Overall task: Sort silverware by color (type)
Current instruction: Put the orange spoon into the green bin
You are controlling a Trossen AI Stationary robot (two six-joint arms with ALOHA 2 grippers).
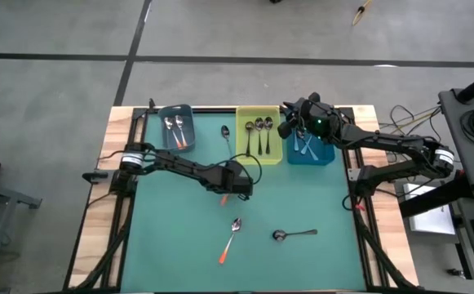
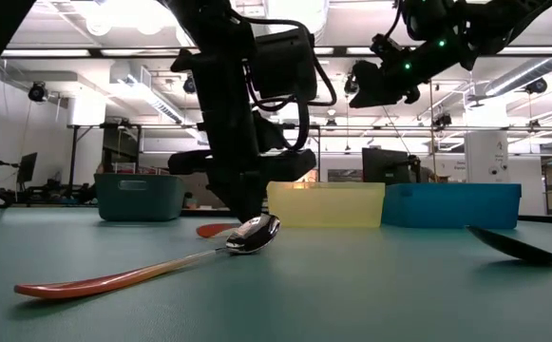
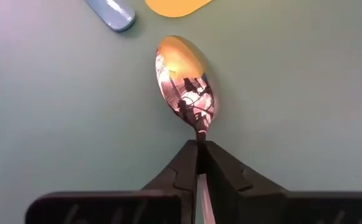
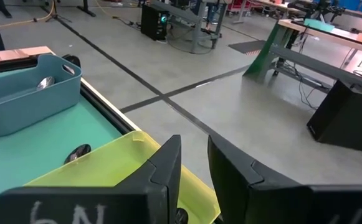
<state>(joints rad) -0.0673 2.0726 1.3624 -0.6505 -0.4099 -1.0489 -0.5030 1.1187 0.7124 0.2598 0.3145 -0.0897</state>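
My left gripper [image 3: 199, 147] stands low over the middle of the green table [image 1: 171, 237], shut on a spoon whose shiny bowl [image 3: 184, 81] lies on the mat. Its handle is partly hidden by the fingers. An orange end [image 1: 224, 198] shows beside that gripper [image 1: 238, 186]. An orange-handled spoon [image 1: 230, 237] and a black-handled spoon [image 1: 294, 234] lie flat near the front. Another spoon [image 1: 226, 135] lies between the bins. My right gripper [image 1: 288, 122] hangs high over the yellow bin [image 1: 259, 133], narrowly open [image 4: 193, 149] with nothing between its fingers. My left gripper pinches the spoon's thin neck [image 3: 200, 133], right behind the bowl, between its two fingertips. The fingers come from above, slanting down. The bowl rests on the mat, rounded back up; the part behind the fingertips is partly hidden by the gripper.
Three bins stand in a row at the far edge: a grey-blue one [image 1: 177, 126] with orange-handled spoons, the yellow one with black-handled spoons, a blue one [image 1: 310, 149] with pale-handled spoons. A blue rounded end [image 3: 113, 12] and an orange-yellow one [image 3: 168, 5] lie just beyond the held spoon.
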